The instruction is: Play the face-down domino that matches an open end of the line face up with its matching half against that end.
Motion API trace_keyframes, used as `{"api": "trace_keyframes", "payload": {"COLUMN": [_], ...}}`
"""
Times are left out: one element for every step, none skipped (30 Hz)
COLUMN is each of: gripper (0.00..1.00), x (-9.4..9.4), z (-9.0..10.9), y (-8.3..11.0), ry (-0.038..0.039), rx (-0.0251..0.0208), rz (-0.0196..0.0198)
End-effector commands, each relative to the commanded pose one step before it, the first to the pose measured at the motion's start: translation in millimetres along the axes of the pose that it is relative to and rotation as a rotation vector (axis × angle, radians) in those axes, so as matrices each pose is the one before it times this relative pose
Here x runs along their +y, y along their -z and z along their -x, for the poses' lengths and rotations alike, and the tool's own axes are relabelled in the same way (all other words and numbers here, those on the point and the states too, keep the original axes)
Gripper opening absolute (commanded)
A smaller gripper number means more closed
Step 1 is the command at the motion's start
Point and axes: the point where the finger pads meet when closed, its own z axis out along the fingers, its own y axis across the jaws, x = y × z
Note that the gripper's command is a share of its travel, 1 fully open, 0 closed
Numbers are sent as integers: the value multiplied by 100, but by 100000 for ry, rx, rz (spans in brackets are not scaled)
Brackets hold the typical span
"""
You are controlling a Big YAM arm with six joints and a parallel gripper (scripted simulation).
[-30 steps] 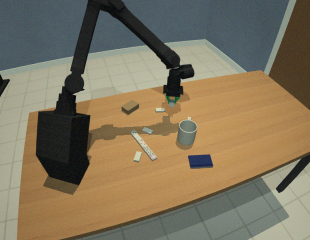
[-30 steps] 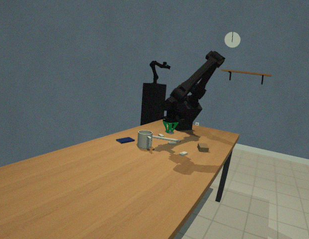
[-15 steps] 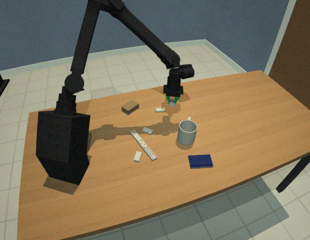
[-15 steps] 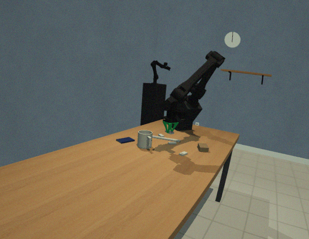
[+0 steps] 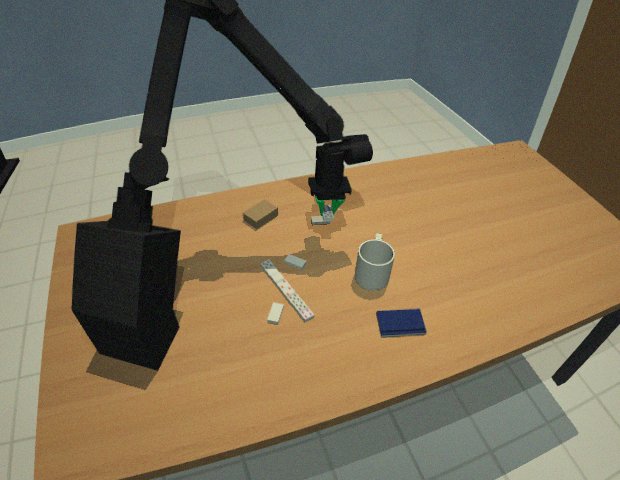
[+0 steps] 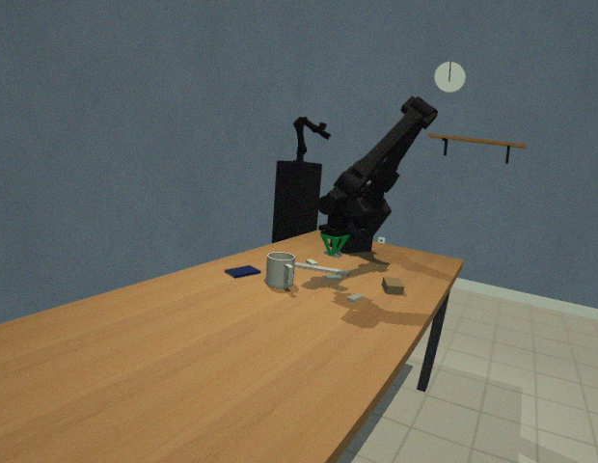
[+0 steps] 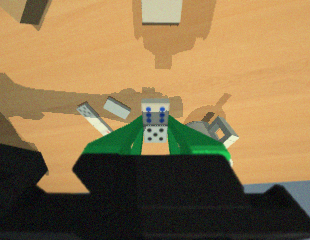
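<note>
My gripper (image 5: 328, 210) (image 6: 333, 250) (image 7: 155, 119) is shut on a domino (image 5: 328, 214) (image 7: 155, 133) and holds it above the table. Its face shows to the wrist camera, with six blue pips on one half and five black pips on the other. The line of face-up dominoes (image 5: 287, 290) (image 6: 319, 269) (image 7: 96, 121) lies diagonally, with dark pips at its far end and magenta pips at its near end in the top view. Face-down dominoes lie apart: one (image 5: 295, 261) (image 6: 334, 277) (image 7: 117, 107) beside the far end, one (image 5: 275, 313) (image 6: 311, 261) beside the near half, one (image 5: 319, 220) (image 6: 354, 297) (image 7: 162, 11) near the gripper.
A grey mug (image 5: 374, 271) (image 6: 278, 273) stands to the right of the line in the top view. A dark blue book (image 5: 400, 322) (image 6: 243, 271) lies nearer the front edge. A brown block (image 5: 260, 213) (image 6: 393, 285) lies near the back edge, left of the gripper.
</note>
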Motion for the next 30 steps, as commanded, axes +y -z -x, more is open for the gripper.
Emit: {"api": "trace_keyframes", "payload": {"gripper": [23,23,23,23,23,23,23,23,23,23,23,23,23,23,23,23,23,23,23,23,23,23,23,23,23,23,23,23,23,23], "x": [-349,0,0,0,0,0,0,0,2212,517,511,505,498,491,483,474,465,456,0,0,0,0,0,0,0,2160,489,487,485,482], "z": [2288,0,0,0,0,0,0,0,-679,150,168,185,201,218,234,250,266,282,0,0,0,0,0,0,0,-60,259,263,266,270], "y": [2971,0,0,0,0,0,0,0,-943,112,114,115,117,118,120,121,122,123,0,0,0,0,0,0,0,-755,34,36,38,40], "ry": [27033,765,0,0,0,0,0,0,-6719,3298,3298,3298,3298,3298,3298,3298,3298,3298,0,0,0,0,0,0,0,-6573,746,746,746,746], "rx": [-2862,-80,0,0,0,0,0,0,1086,-222,-222,-222,-222,-222,-222,-222,-222,-222,0,0,0,0,0,0,0,164,15,15,15,15], "rz": [-8373,-212,0,0,0,0,0,0,4213,-381,-381,-381,-381,-381,-381,-381,-381,-381,0,0,0,0,0,0,0,4044,-416,-416,-416,-416]}}
